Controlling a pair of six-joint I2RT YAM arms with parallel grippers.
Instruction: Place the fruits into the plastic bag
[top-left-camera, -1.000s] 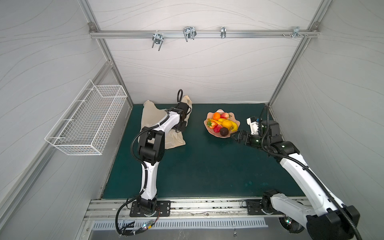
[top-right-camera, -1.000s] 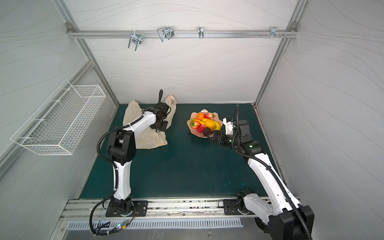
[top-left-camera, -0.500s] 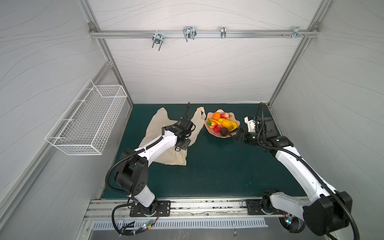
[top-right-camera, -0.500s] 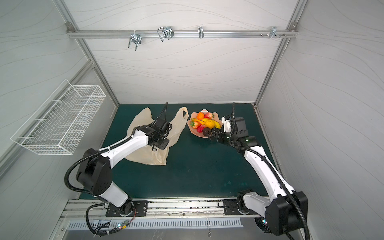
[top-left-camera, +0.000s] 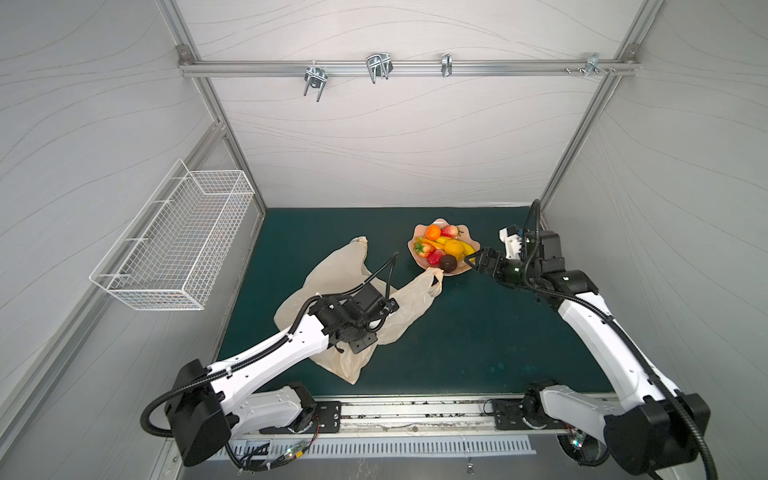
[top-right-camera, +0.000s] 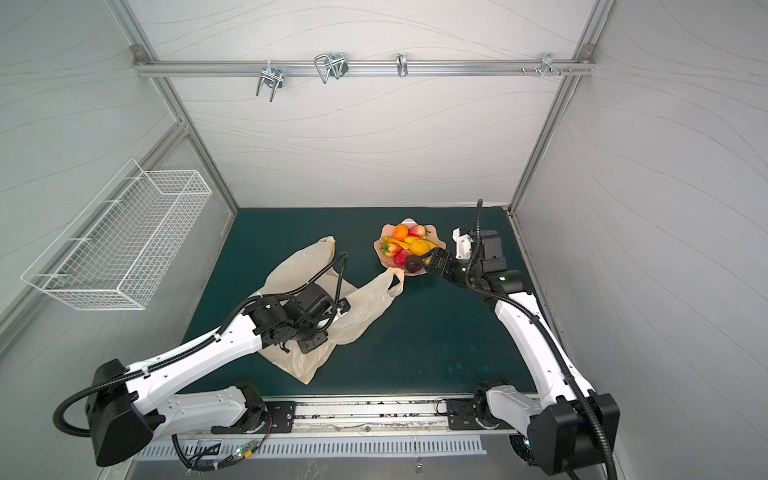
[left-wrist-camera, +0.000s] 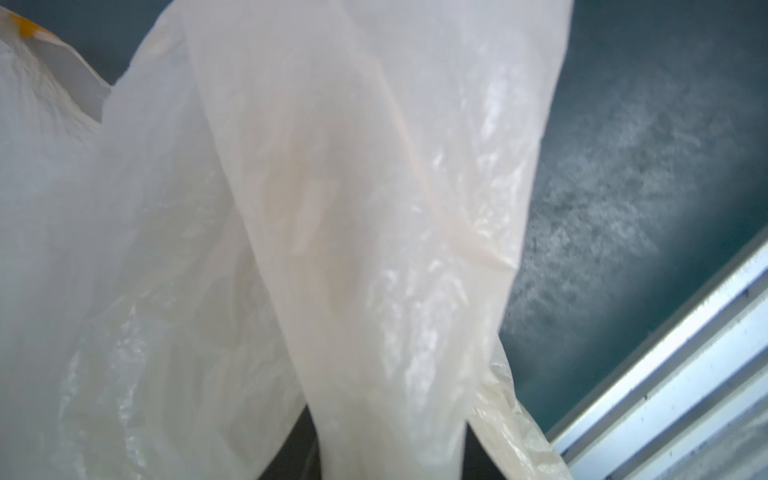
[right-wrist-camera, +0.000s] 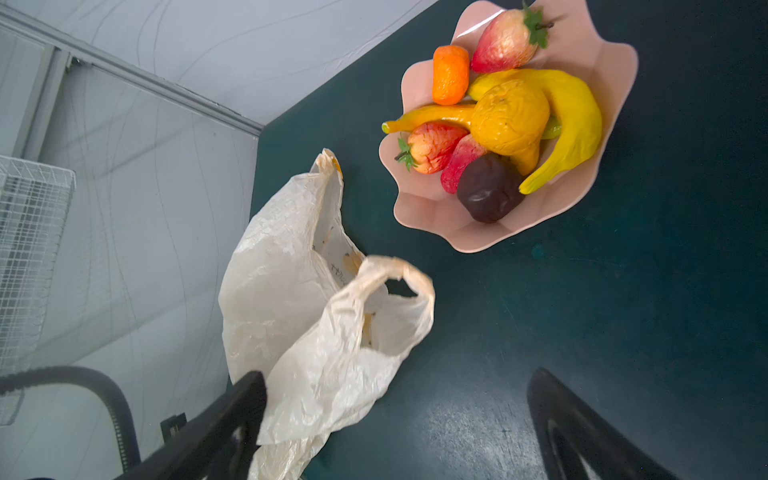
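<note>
Plastic bag (top-left-camera: 409, 303) dragged forward, left hand (top-left-camera: 359, 338) clenched on its crinkly translucent cream film; right hand (top-left-camera: 473, 262) spread wide.

robotics lab test cell: white panelled walls (top-left-camera: 395, 145), aluminium frame (top-left-camera: 415, 69), green mat (top-left-camera: 457, 332), metal base rail (top-left-camera: 415, 417)

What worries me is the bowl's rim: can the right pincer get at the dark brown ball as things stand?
Probably yes: the right pincer is open beside the bowl, and the dark brown ball lies uncovered at that near edge, with nothing between them.
</note>
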